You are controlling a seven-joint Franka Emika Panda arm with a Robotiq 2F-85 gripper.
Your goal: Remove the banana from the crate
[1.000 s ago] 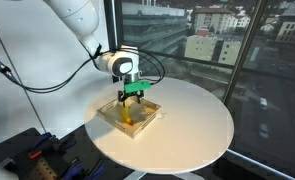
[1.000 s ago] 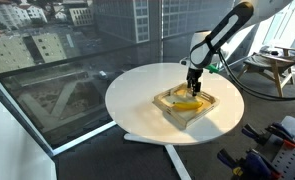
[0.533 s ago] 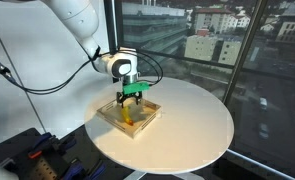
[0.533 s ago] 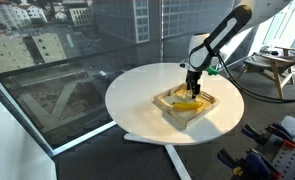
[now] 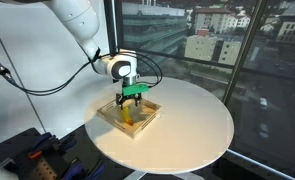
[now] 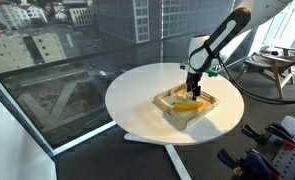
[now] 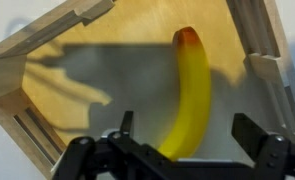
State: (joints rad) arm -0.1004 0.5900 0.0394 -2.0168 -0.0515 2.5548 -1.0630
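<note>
Inspection finds the crate (image 7: 47, 45) to be a shallow tray of pale, unfinished wood, with low walls built of stacked slats and a smooth flat base showing a faint grain. It rests on a round table (image 5: 192, 125) with a plain white matte top, set towards one side of the top in both exterior views. The banana (image 7: 192, 95) lies flat on the crate's base, away from the walls. It is a small curved fruit with smooth yellow skin and an orange-brown tip at its far end. In an exterior view it appears as a yellow patch (image 6: 190, 103) inside the crate (image 6: 202, 115). The gripper (image 7: 187, 126), of black metal with blocky links, hangs low over the crate. Its jaws stand apart, one on each side of the banana's near end, with a gap visible on both sides and no contact made. A green part shows on the gripper body (image 5: 128, 104) above the crate (image 5: 147, 122).
</note>
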